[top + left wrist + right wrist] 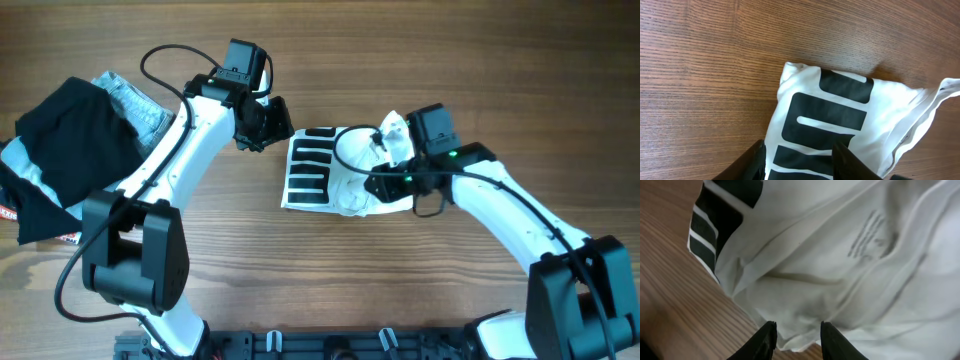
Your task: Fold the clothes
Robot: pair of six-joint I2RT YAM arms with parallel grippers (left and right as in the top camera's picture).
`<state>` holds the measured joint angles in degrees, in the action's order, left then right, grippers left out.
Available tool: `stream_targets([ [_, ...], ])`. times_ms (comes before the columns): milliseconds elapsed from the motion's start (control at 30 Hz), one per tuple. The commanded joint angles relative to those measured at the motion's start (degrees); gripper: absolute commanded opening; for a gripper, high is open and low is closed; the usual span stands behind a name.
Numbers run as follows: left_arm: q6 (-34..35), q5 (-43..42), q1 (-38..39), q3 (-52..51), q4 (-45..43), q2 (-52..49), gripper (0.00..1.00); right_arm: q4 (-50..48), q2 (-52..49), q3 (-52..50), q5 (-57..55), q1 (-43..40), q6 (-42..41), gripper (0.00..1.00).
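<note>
Clothes bunched on desk | left fingers parted, empty | right fingers parted astride the hem, no grip seen | I should pinch both layers, lay flat.

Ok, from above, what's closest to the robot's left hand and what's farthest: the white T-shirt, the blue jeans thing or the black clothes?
1. White T-shirt, mid-table, right beside the left hand.
2. Light-blue denim piece, farther off, toward the picture's left.
3. Black garment, farthest, at the picture's left edge, overlapping the denim.
</note>
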<state>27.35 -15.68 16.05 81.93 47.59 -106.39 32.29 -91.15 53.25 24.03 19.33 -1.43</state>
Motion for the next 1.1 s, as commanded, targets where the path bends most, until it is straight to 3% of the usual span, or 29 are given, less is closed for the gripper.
stream_targets([
  [0,0.11,0.79,-0.04,0.42,0.04,-0.46,0.43,0.13,1.36,-1.95,-5.29,3.21,-5.86,0.33],
  [433,0.11,0.79,-0.04,0.42,0.04,-0.46,0.43,-0.31,0.61,-3.10,-10.10,4.35,-12.13,0.31],
  [667,0.11,0.79,-0.04,0.42,0.07,-0.46,0.43,-1.46,0.61,-3.08,-4.70,4.33,-11.02,0.30],
  [1067,0.11,0.79,-0.04,0.42,0.07,-0.46,0.43,-4.00,0.61,-3.10,-9.29,4.33,-22.77,0.30],
])
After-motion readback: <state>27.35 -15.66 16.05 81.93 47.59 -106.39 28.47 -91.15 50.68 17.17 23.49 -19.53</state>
